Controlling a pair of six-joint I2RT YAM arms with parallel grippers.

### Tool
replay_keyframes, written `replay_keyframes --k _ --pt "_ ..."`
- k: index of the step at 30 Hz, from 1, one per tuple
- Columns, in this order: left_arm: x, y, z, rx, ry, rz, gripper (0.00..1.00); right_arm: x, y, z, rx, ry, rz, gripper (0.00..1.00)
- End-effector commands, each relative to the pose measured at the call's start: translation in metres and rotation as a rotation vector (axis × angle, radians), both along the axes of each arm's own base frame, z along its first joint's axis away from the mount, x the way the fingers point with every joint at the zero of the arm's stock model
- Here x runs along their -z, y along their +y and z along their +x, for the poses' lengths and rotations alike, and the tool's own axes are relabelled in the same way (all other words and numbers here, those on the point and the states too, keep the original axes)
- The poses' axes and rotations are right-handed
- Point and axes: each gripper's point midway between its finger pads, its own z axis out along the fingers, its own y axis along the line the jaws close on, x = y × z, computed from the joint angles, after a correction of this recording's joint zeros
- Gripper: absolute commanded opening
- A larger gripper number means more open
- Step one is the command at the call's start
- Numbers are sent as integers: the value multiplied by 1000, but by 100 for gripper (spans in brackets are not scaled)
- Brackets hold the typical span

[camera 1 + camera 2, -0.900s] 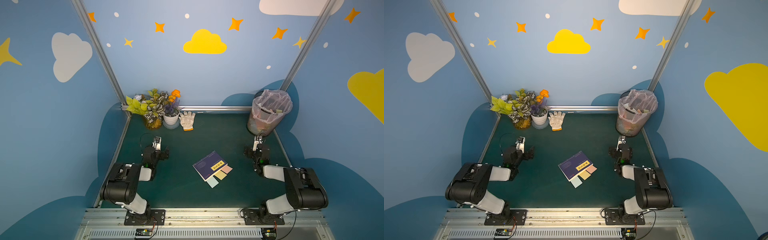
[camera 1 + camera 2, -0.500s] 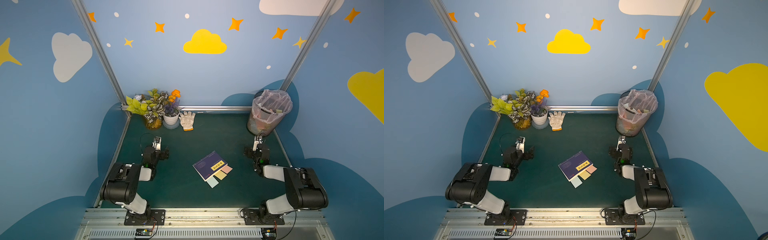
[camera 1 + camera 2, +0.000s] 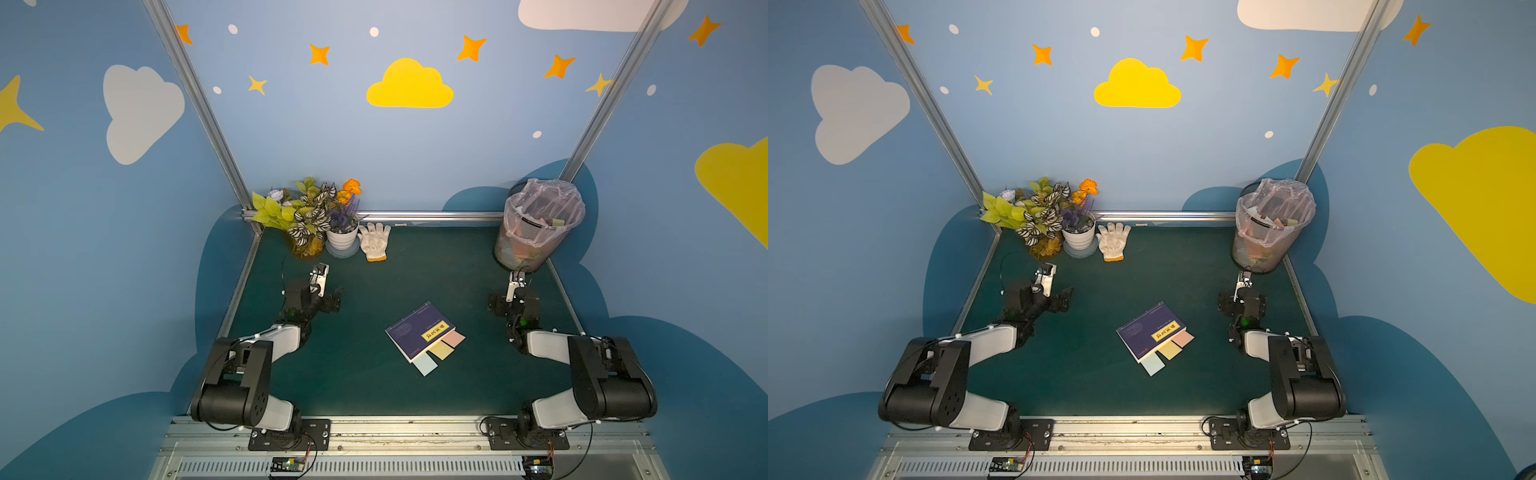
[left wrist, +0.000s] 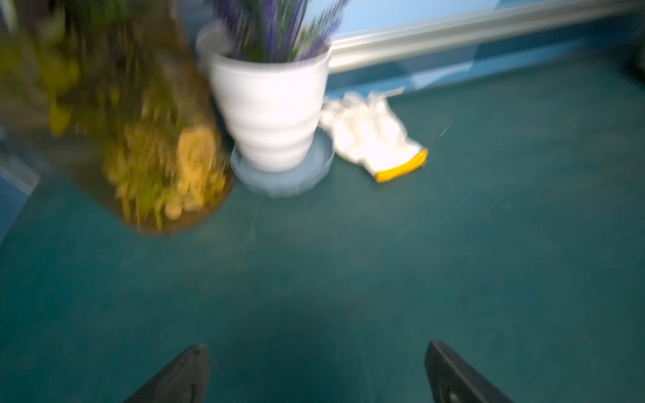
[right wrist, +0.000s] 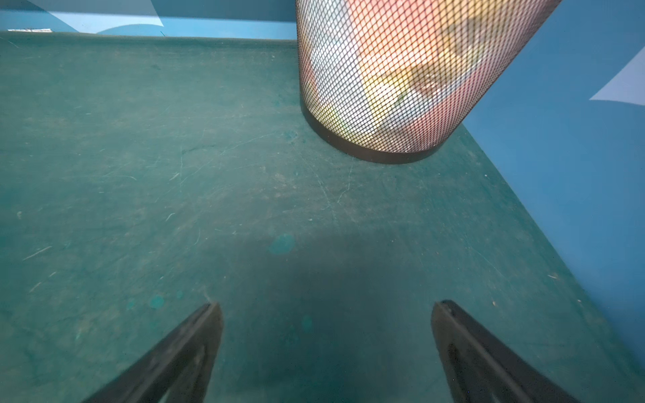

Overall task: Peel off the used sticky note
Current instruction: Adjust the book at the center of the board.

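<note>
A dark blue notebook lies flat on the green table, right of the middle. The used sticky note, yellow with dark writing, is stuck on its cover. My left gripper is low at the table's left, well away from the notebook, open with only bare mat between its fingers. At the table's right my right gripper is also low, open and empty. Neither wrist view shows the notebook.
Pink, yellow and pale blue blank notes stick out from the notebook's near edge. A mesh bin with a plastic liner stands just beyond the right gripper. Plants, a white pot and a glove sit back left.
The left wrist view is smeared by motion, and in the top views the left gripper has shifted only slightly. The right arm and the notebook have not moved.
</note>
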Motion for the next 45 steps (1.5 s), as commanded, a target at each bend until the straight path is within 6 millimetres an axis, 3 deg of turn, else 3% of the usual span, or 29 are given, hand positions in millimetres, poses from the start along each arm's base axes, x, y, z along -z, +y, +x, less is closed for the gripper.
replay_keyframes --k 1,2,4,6,10,13,18,21,26,30,36,45 --pt "4 -35 -45 276 258 1 100 -58 -12 1 145 -34 31 98" --pt "-2 -42 -53 331 276 3 100 -74 -14 -6 208 21 103 98" --pt "-6 -48 -64 388 296 34 100 -88 -12 -17 245 101 208 98" --pt "-3 -52 -74 424 320 88 99 -89 -6 -20 304 88 377 98" --pt "11 -61 -78 435 393 217 93 -89 46 -22 96 166 516 98" --pt "30 -71 -84 465 465 288 89 -74 78 -52 63 335 479 97" --pt "59 -86 -86 505 502 443 88 -28 122 -107 1 556 532 97" --pt "74 -91 -80 496 541 520 85 -1 140 -134 -16 645 552 97" --pt "94 -102 -66 491 576 598 83 32 154 -161 -26 731 596 98" --pt "105 -122 -65 543 579 619 83 45 167 -163 -48 751 639 97" --pt "124 -154 -81 664 602 638 85 52 186 -153 -81 776 691 98" --pt "138 -163 -126 803 680 625 85 52 211 -127 -144 791 699 98"
